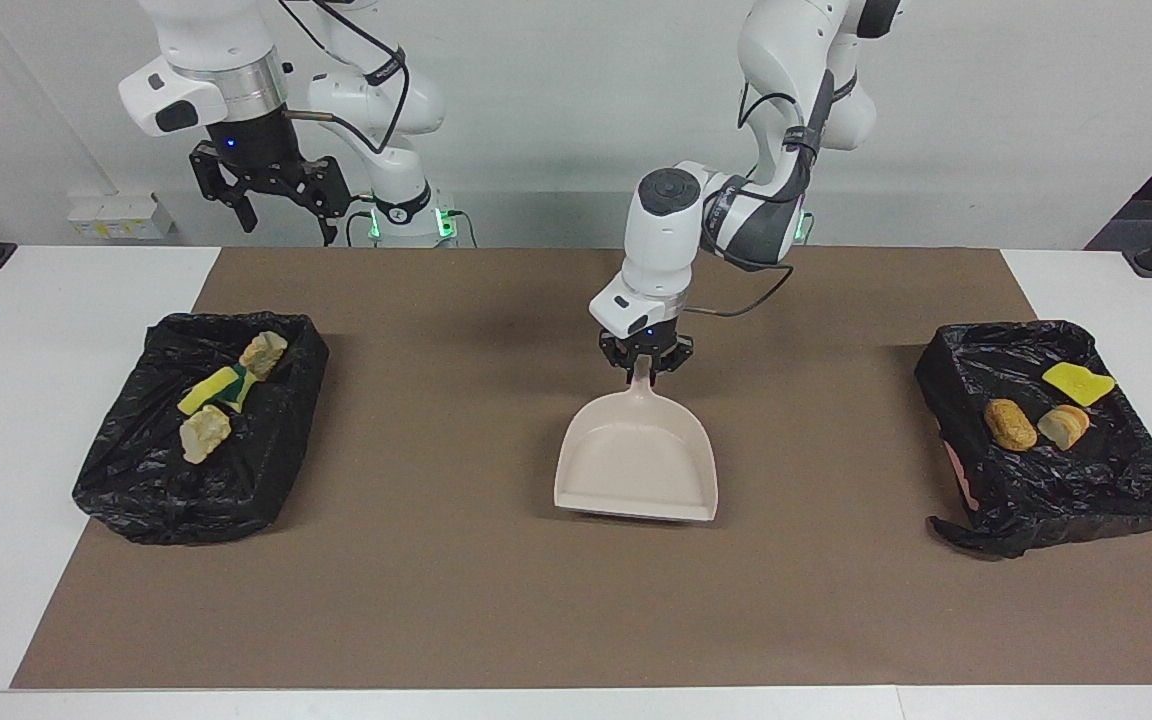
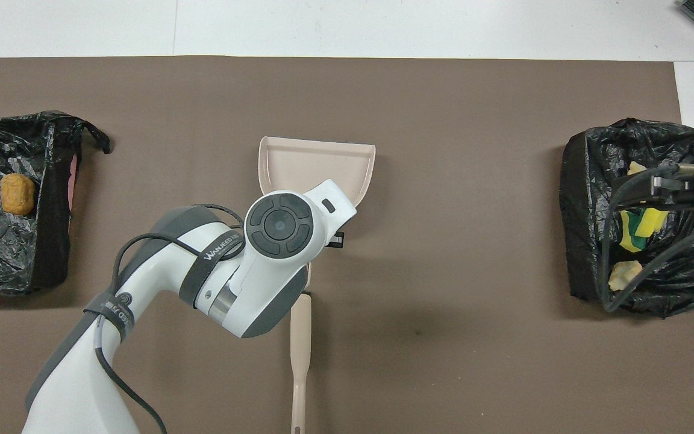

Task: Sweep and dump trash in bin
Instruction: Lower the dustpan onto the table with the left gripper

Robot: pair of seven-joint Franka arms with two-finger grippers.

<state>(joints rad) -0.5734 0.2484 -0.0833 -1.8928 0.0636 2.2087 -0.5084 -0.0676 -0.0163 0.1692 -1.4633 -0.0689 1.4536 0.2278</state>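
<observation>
Beige plastic dustpan (image 1: 636, 460) sits mid-counter, empty, its handle clenched by the left hand (image 1: 644, 365). All sponge and bread scraps (image 1: 1046, 410) lie in the two black-lined bins (image 1: 976, 480). Right hand (image 1: 271, 195) waits released above. Next, I think: let the pan go.

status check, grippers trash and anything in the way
Left gripper shut on dustpan handle, mid-mat. Right gripper open, waiting above the table edge. Trash all in the two bag-lined bins. Nothing in the way.
</observation>
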